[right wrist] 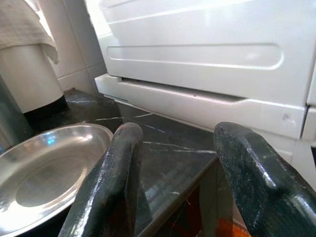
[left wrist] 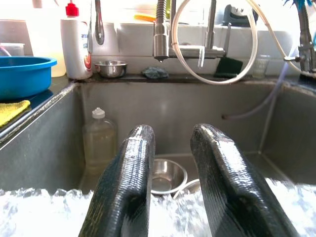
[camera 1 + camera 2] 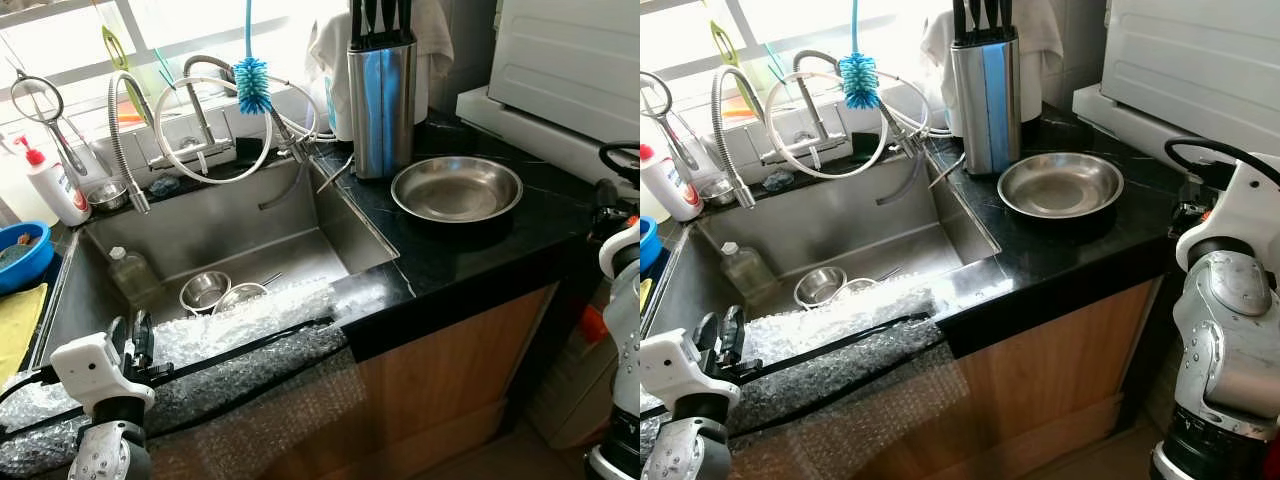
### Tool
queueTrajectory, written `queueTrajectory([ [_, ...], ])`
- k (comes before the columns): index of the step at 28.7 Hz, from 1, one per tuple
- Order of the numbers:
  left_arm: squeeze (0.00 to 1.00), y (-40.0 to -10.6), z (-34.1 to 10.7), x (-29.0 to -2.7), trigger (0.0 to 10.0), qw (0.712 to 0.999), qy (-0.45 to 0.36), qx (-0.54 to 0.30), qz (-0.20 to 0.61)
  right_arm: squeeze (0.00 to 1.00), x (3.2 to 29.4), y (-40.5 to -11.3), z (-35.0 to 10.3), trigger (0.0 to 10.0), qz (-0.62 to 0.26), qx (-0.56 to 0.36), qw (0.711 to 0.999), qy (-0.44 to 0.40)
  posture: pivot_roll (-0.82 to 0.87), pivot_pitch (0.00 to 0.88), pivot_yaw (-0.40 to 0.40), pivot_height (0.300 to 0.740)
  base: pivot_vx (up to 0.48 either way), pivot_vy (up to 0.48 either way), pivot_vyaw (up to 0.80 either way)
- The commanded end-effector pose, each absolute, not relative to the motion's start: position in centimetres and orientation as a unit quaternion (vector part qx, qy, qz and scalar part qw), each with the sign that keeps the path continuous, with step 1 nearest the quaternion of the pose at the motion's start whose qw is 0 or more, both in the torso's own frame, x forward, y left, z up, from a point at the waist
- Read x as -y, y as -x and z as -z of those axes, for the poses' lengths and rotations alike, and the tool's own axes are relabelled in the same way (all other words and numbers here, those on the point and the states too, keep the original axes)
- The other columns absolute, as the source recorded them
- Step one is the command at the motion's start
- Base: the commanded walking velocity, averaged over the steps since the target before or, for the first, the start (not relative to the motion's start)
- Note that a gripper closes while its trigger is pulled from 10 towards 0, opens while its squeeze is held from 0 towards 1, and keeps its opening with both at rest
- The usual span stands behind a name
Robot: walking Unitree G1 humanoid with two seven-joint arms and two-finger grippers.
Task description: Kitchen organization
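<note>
Bubble wrap (image 3: 230, 345) pads the sink's (image 3: 330, 225) front edge, where the left gripper (image 2: 170, 173) hovers, fingers parted and empty. Two small steel bowls (image 3: 205, 290) lie in the basin beside one bottle (image 3: 130, 272). One steel pan (image 3: 457, 188) sits on the black table (image 3: 470, 250) near its edge; the right gripper (image 1: 182, 177), fingers apart and empty, is beside it.

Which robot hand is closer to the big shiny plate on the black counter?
Right. The right gripper hovers open at the counter edge just beside the steel plate. The left gripper is open over the sink's bubble-wrapped front, farther away.
</note>
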State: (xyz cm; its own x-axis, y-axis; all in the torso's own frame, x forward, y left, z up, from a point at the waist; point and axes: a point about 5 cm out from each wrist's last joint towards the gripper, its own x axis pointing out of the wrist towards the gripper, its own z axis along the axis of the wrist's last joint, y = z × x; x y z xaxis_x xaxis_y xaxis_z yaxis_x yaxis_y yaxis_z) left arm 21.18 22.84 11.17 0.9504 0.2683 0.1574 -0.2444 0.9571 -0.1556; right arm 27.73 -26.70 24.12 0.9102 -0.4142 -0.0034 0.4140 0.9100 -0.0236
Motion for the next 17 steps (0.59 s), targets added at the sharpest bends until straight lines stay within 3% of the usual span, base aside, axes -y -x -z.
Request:
queueTrajectory([
  [1, 0.00, -21.2, -11.7, -23.5, 10.0, 0.983, 0.068, 0.095, -0.142, 0.00, 26.3, -27.9, -24.2, 10.0, 0.200, -0.009, 0.980, 0.012, -0.20, 0.000, 0.063, 0.740, 0.000, 0.000, 0.00],
  [17, 0.00, -21.2, -10.8, -22.1, 10.0, 0.982, 0.088, 0.084, -0.144, 0.00, 26.0, -27.9, -23.5, 10.0, 0.189, -0.022, 0.982, 0.016, -0.20, 0.000, 0.052, 0.740, 0.000, 0.000, 0.00],
])
